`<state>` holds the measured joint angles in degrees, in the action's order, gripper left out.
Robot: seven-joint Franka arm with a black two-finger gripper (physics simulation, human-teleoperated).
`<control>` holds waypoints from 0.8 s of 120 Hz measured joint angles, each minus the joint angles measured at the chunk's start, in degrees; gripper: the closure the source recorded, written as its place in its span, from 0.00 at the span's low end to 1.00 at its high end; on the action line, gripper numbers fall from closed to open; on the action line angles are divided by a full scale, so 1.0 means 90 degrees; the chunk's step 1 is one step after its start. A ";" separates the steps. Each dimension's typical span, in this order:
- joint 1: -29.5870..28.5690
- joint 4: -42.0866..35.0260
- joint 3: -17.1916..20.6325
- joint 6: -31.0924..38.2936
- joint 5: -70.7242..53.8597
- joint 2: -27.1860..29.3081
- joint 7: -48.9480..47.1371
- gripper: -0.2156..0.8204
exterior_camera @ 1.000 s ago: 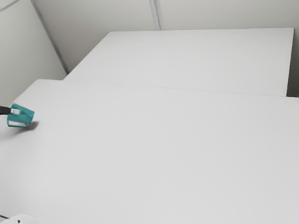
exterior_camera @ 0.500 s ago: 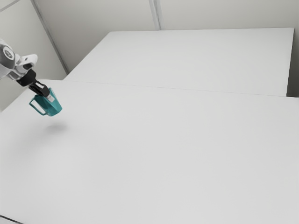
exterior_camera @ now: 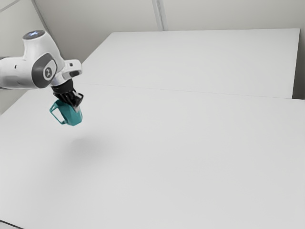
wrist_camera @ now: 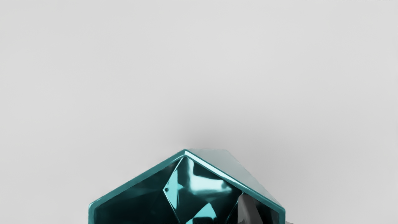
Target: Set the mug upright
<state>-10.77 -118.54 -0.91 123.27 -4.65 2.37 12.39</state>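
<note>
My gripper (exterior_camera: 75, 103) comes down over the mug (exterior_camera: 71, 115) at the exterior view's left and is shut on its wall near the rim. The teal faceted mug hangs above the table, slightly tilted, with its handle toward the exterior view's left and a soft shadow below it. From the wrist view I look into the open mouth of the mug (wrist_camera: 199, 183); there the gripper (wrist_camera: 273, 216) has one grey finger inside the mug and a sliver of the other outside the wall. The lower part of the mouth is cut off.
The broad white table (exterior_camera: 181, 157) stretches beneath and to the exterior view's right. Another white surface (exterior_camera: 190, 62) lies beyond its far edge, with pale walls behind. A dark cable (exterior_camera: 10, 224) crosses the near left corner in the exterior view.
The mug has been carried up and toward the exterior view's right, turning from lying tilted to nearly upright. The hand and more of the arm have come into the exterior view.
</note>
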 joint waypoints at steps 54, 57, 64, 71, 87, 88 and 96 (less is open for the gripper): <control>-0.0019 -0.1197 0.0421 0.0310 -0.0177 0.0378 -0.3130 0.97; -0.0020 -0.1201 0.0422 0.0333 -0.0178 0.0310 -0.3255 0.97; -0.0023 -0.1205 0.0424 0.0391 -0.0179 0.0172 -0.3537 0.97; -0.0033 -0.1203 0.0438 0.0443 -0.0182 0.0043 -0.3795 0.97; -0.0061 -0.1197 0.0524 0.0532 -0.0187 -0.0141 -0.4321 0.97; -0.0059 -0.1197 0.0528 0.0537 -0.0187 -0.0152 -0.4351 0.97; -0.0033 -0.1197 0.0549 0.0582 -0.0188 -0.0257 -0.4576 0.97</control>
<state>-11.07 -129.31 4.03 128.51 -6.35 0.06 -28.80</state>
